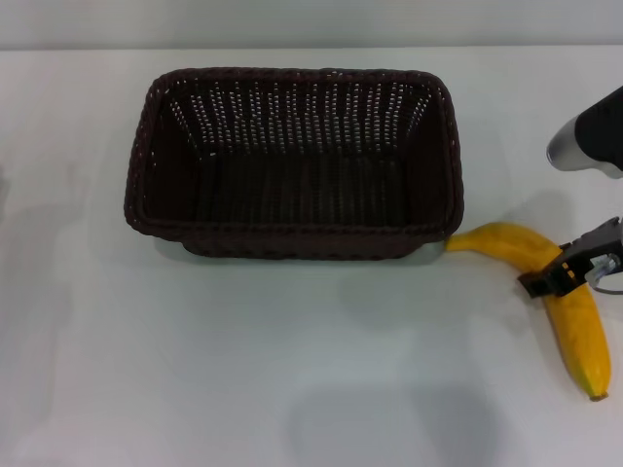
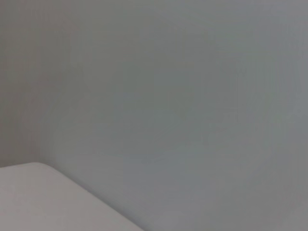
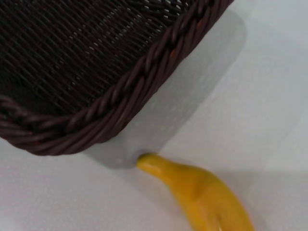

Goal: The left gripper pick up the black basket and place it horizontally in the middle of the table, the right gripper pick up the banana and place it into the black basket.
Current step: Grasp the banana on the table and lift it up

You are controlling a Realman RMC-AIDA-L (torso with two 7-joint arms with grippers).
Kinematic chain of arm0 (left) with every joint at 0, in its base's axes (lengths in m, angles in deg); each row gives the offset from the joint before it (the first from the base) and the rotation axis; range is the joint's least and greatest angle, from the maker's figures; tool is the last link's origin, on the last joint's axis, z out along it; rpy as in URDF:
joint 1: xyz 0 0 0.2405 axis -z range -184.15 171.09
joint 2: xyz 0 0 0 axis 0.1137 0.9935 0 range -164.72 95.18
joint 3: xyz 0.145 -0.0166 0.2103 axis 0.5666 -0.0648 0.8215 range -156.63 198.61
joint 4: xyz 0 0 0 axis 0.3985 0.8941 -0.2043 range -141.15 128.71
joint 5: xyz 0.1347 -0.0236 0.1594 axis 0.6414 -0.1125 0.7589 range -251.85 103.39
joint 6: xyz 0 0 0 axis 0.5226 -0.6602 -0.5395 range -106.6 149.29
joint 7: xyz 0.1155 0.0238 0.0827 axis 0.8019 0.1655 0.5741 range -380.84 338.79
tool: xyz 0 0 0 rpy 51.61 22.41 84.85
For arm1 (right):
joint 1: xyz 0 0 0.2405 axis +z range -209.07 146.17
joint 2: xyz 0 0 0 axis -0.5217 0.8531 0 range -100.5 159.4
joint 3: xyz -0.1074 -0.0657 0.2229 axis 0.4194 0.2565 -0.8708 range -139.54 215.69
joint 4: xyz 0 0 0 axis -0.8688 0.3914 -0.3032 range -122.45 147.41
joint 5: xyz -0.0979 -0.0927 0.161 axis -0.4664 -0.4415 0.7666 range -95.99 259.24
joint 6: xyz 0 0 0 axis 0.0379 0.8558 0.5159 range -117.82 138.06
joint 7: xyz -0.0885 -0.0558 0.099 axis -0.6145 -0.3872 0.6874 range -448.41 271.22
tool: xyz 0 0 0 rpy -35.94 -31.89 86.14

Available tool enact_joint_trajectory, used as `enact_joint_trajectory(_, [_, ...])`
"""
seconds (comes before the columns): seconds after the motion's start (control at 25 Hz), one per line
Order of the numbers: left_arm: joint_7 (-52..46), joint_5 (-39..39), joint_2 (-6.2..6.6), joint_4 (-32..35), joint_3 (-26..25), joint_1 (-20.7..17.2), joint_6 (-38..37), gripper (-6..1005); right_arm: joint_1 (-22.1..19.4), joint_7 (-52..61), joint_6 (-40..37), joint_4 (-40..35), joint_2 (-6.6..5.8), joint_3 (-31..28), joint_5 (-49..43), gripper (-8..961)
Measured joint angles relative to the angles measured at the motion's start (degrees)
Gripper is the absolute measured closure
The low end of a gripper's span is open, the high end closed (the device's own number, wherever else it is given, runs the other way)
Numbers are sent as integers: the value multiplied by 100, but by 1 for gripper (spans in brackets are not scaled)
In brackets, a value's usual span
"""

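Observation:
The black basket (image 1: 292, 161) stands lengthwise across the middle of the white table (image 1: 243, 370), open side up and empty. Its braided rim crosses the upper left of the right wrist view (image 3: 134, 91). The banana (image 1: 574, 321) lies on the table to the right of the basket, its stem end just short of the basket's near right corner. The stem end also shows in the right wrist view (image 3: 202, 192). My right gripper (image 1: 565, 272) comes in from the right edge and sits across the middle of the banana, low over it. My left gripper is out of view.
The left wrist view shows only a plain grey surface and a white corner (image 2: 43, 202). The table's far edge (image 1: 311, 49) runs behind the basket. Open tabletop lies in front of and left of the basket.

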Motion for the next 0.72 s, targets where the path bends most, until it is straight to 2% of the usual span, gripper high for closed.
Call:
enact_joint_trajectory(0.24, [-85, 19, 4, 2, 0, -11, 45, 224, 24, -202, -11, -80, 0, -16, -12, 372])
enact_joint_trajectory(0.44, [-142, 37, 4, 27, 0, -20, 71, 224, 33, -231, -17, -230, -5, -300, -168, 463])
enact_joint_trajectory(0.6, [-150, 40, 2, 43, 0, -25, 75, 223, 48, -337, -15, -527, -8, -967, -710, 456])
enact_joint_trajectory(0.72, [-152, 40, 2, 49, 0, -20, 78, 223, 91, -766, -166, -718, -10, -1614, -545, 450])
